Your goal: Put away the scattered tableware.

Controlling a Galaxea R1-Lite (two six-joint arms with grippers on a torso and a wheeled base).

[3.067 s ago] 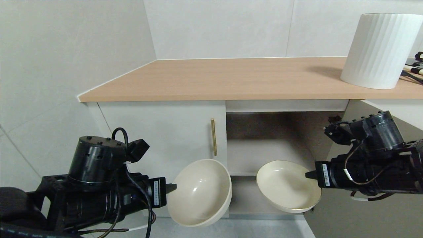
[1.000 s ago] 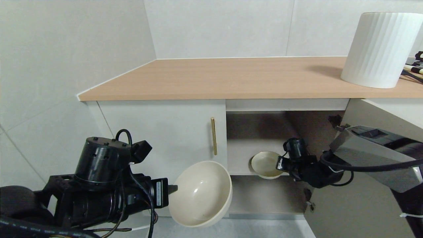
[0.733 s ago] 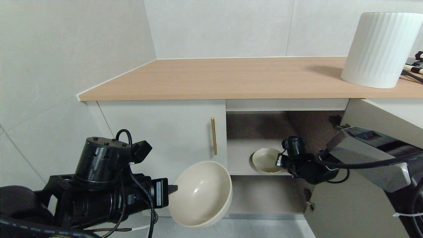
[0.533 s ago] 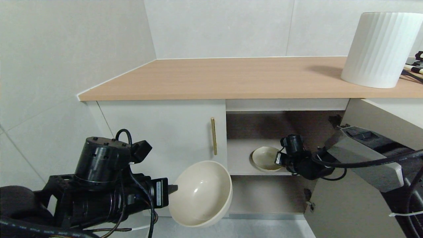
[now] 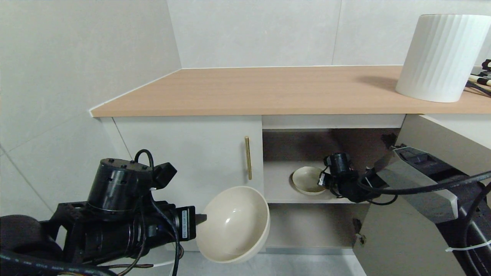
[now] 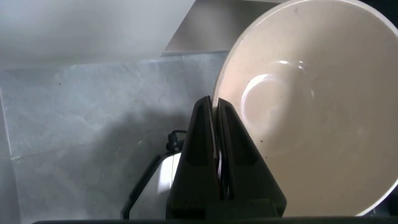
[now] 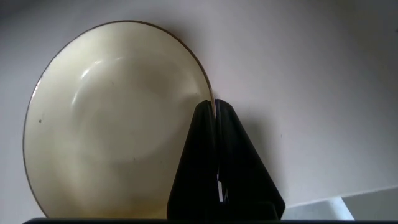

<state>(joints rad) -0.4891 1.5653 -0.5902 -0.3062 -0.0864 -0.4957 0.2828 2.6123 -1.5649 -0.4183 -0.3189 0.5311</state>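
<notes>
**Plate** (image 5: 307, 180): shallow, cream, thin dark rim. It is inside the open cupboard on the upper shelf (image 5: 278, 188), at 3 o'clock from the brass handle (image 5: 247, 158). Whether its base sits flat on the shelf or is a touch raised on the gripped side cannot be told.

**Right hand** (image 5: 323, 182): narrow, fingers pinched on the plate's rim at the plate's 3 o'clock edge, arm entering from 4 o'clock.

**Bowl** (image 5: 234, 224): deep, cream, tipped on its side with the mouth facing out. It is outside the cupboard, at 7 o'clock from the plate, in front of the shut door (image 5: 184, 153).

**Left hand** (image 5: 202, 219): narrow, clamped on the bowl's rim at the bowl's 9 o'clock edge.

**Table** (image 5: 268, 90): wooden top above the cupboard, with a white ribbed tub (image 5: 441, 57) at 2 o'clock.

**Step in hand (judged):** setting the plate down.
- Settle the base fully flat before letting go.
- Part the fingers only enough to free the rim, so the plate is not nudged.
- Draw the hand back toward 4 o'clock along the line it came in, clear of the open door (image 5: 387, 237).
- Leave shelf space at the plate's 9 o'clock for the bowl.
- Hold the bowl off the shut door; a rim pinch on a tipped bowl may slip.
</notes>
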